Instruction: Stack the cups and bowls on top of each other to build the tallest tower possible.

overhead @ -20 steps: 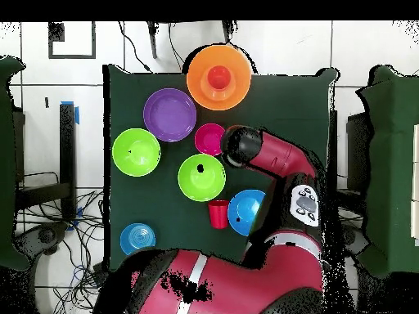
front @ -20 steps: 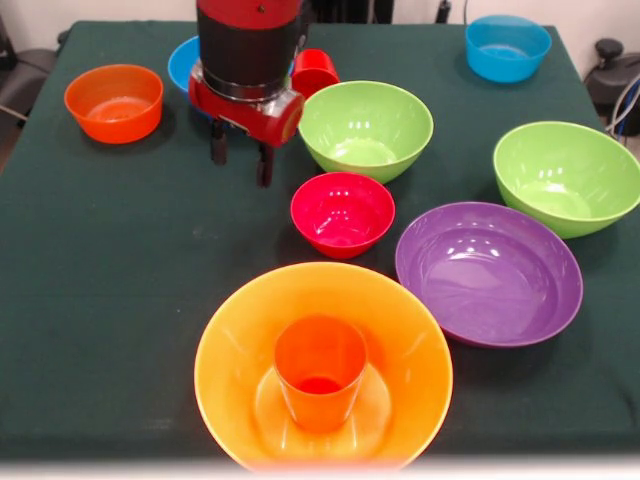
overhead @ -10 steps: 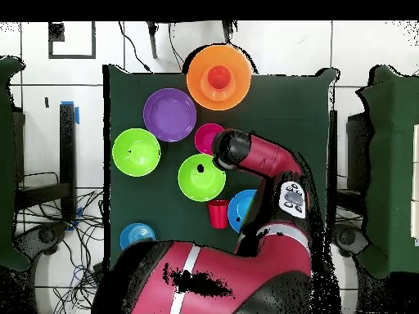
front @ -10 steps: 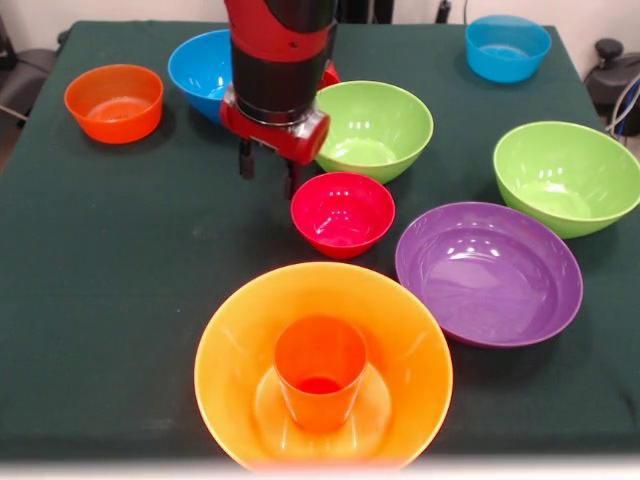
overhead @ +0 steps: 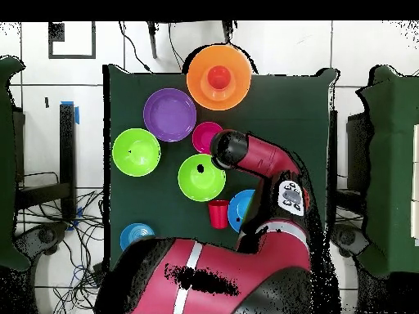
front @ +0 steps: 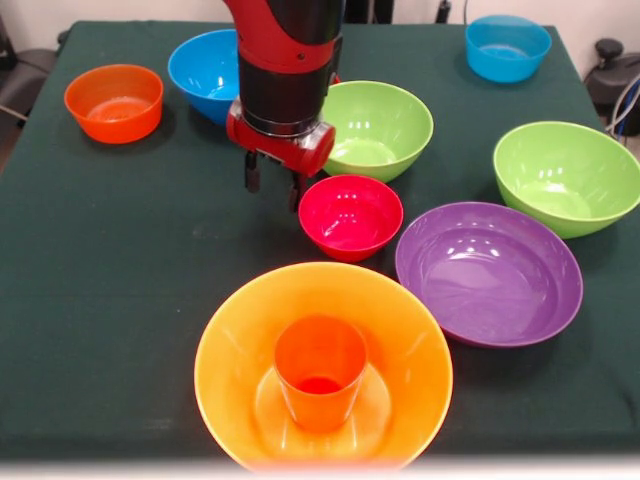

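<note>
Right now your red and black gripper (front: pixel 274 181) hangs with its 2 dark fingers spread and empty at the left rim of the small glossy crimson plastic bowl (front: pixel 351 216), which sits upright, mouth up, between the lime green bowl (front: pixel 372 128) and the big orange bowl (front: pixel 323 364) holding the upright orange cup (front: pixel 320 371). Judge it light, stiff and slippery, so pinch the thin rim wall; being round, it has no long axis.
</note>
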Robot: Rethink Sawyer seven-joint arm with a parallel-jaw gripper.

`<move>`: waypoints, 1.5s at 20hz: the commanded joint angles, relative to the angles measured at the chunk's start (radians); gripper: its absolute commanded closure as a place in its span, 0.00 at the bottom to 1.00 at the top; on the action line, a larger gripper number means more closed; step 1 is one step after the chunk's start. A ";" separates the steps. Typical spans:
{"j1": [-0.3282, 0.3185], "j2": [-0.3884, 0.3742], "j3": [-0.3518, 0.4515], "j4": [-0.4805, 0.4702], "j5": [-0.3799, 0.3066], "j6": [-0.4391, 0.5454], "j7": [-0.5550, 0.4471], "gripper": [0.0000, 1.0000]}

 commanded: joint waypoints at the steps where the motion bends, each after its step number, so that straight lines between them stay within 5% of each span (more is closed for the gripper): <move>1: -0.004 0.065 0.127 -0.004 -0.068 -0.051 0.009 0.00; 20: -0.009 0.043 0.127 0.012 -0.068 -0.030 0.004 0.00; 30: 0.000 -0.030 0.119 0.056 -0.065 0.020 0.003 0.00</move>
